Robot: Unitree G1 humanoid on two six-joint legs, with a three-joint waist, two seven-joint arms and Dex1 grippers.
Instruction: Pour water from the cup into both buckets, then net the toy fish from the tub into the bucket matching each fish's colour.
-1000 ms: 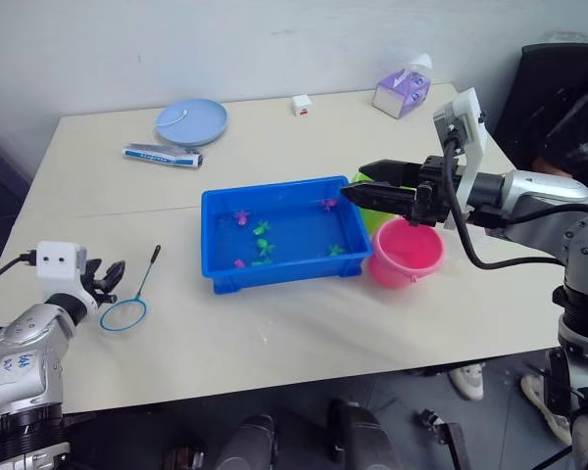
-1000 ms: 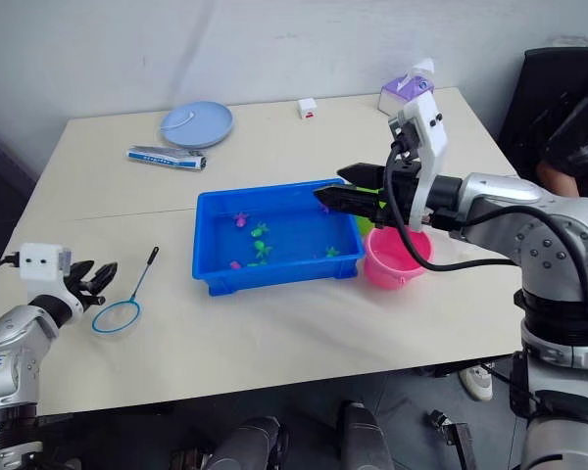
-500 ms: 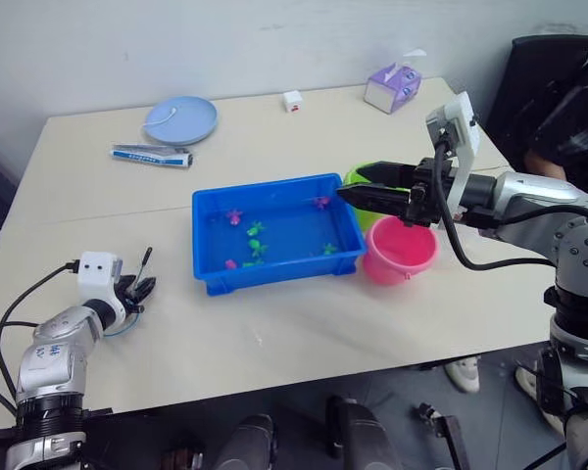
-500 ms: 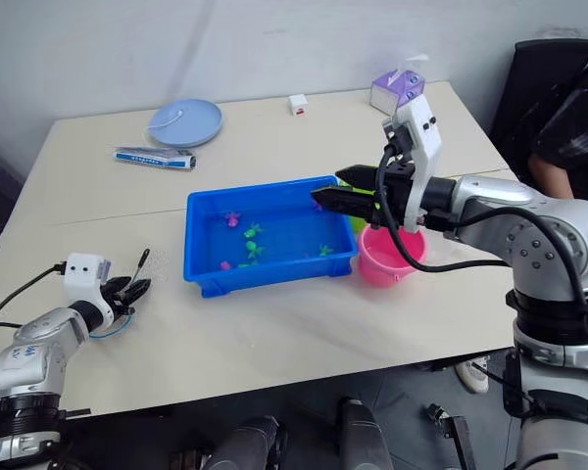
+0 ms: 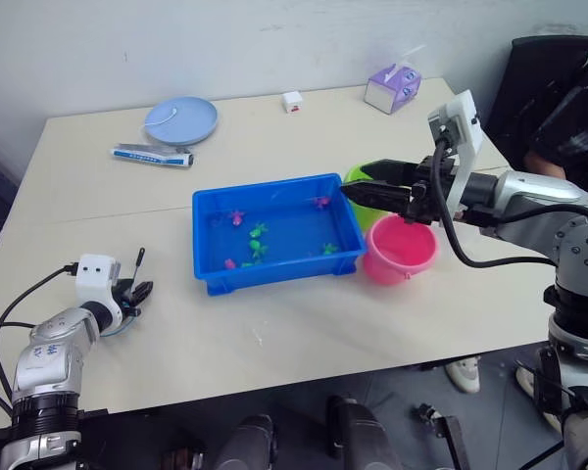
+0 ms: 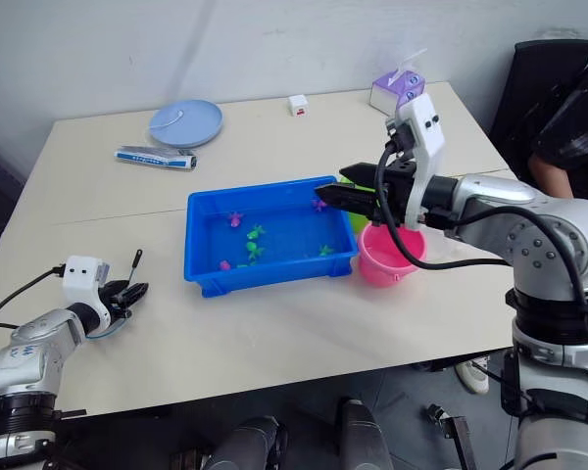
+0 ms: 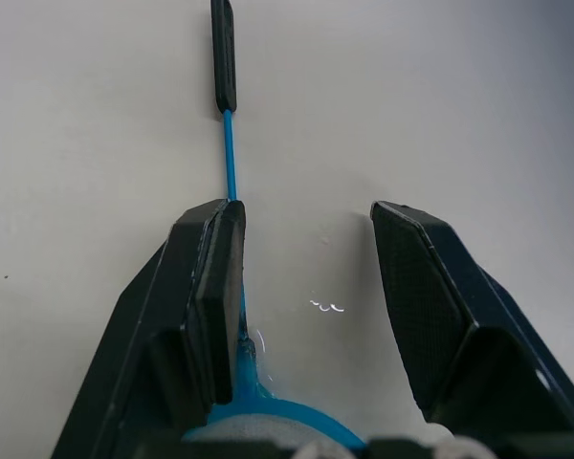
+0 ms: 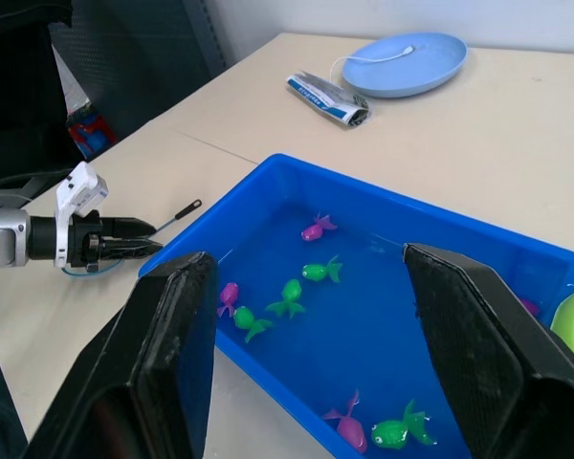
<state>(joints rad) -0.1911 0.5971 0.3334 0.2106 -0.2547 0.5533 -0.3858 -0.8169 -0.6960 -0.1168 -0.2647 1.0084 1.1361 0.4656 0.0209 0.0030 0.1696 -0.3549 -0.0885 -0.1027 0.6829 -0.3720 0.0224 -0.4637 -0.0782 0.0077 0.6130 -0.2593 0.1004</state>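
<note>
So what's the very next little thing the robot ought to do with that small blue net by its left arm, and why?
Probably shut the left tool on the net. Its fingers stand open on either side of the thin blue handle, which lies flat on the table close against one finger, so nothing is gripped yet. The toy fish are in the tub.

Blue tub [image 6: 198,259] mid-table, toy fish [image 6: 255,251] inside. Right gripper [image 6: 323,192] over tub's right end, above pink bucket [image 6: 387,262]. Left gripper [image 6: 135,291] low at the net [image 6: 133,262], near table's front-left edge.
</note>
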